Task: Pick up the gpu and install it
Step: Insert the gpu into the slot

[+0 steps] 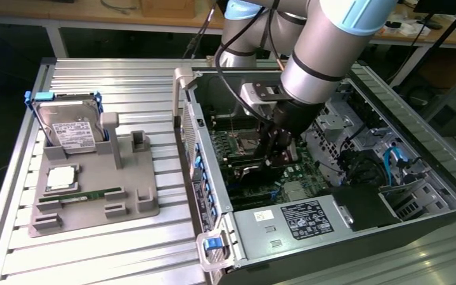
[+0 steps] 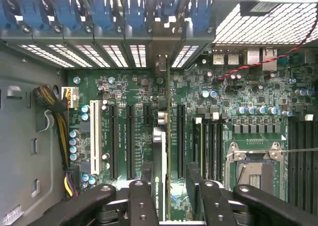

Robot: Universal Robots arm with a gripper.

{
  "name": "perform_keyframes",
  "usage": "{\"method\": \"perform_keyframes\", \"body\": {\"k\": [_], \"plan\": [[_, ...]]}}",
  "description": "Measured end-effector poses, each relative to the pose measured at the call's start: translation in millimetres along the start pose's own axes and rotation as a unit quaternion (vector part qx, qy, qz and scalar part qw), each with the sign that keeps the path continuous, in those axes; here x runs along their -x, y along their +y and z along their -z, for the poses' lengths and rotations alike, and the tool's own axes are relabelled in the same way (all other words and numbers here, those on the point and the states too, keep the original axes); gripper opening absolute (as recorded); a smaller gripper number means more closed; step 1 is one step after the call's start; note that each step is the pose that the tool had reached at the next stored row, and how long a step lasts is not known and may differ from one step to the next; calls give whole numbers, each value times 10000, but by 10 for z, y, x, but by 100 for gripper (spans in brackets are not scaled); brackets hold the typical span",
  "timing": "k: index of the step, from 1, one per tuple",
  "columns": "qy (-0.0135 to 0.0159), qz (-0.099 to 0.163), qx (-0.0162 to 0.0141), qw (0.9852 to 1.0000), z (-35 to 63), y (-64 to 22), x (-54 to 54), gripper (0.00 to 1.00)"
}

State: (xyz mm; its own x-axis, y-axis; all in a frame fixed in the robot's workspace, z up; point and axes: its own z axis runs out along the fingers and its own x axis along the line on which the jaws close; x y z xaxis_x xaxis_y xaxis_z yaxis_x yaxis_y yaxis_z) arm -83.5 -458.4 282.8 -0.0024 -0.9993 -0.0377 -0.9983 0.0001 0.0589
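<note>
Gripper down inside the open PC case, on the end of the gray arm. Half-closed, open around the gpu, not yet gripping it. Seen in wrist view with black fingers either side of the card. Standing edge-on, upright, long edge running along the black expansion slots of the motherboard. Metal bracket end toward the rear slot openings with blue clips. Cannot tell whether seated in a slot or just resting on it.

Exterior view's left to right:
- Gray parts holder lying on the aluminium profile table, well apart from the gripper.
- Silvery hard drive with white label standing tilted at the holder's far end, blue-handled frame around it.
- CPU chip flat in its pocket, green RAM stick lying just beside it, nearer the camera.
- Case lying on its side, side panel off, blue latch at the near corner.
- Power supply with black label at the case's near end.
- Blue cable among the drive bays toward the exterior view's right.

Also on the board in wrist view: white slot, yellow-black wire bundle, empty CPU socket.
</note>
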Motion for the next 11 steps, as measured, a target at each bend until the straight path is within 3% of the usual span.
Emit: {"method": "perform_keyframes", "body": {"k": [1, 4, 6, 11], "plan": [[0, 0, 0, 10000, 0, 0, 0, 32], [1, 0, 0, 10000, 1, 0, 0, 26], [1, -1, 0, 10000, 1, 1, 0, 14], [1, 0, 0, 10000, 1, 1, 0, 11]]}}
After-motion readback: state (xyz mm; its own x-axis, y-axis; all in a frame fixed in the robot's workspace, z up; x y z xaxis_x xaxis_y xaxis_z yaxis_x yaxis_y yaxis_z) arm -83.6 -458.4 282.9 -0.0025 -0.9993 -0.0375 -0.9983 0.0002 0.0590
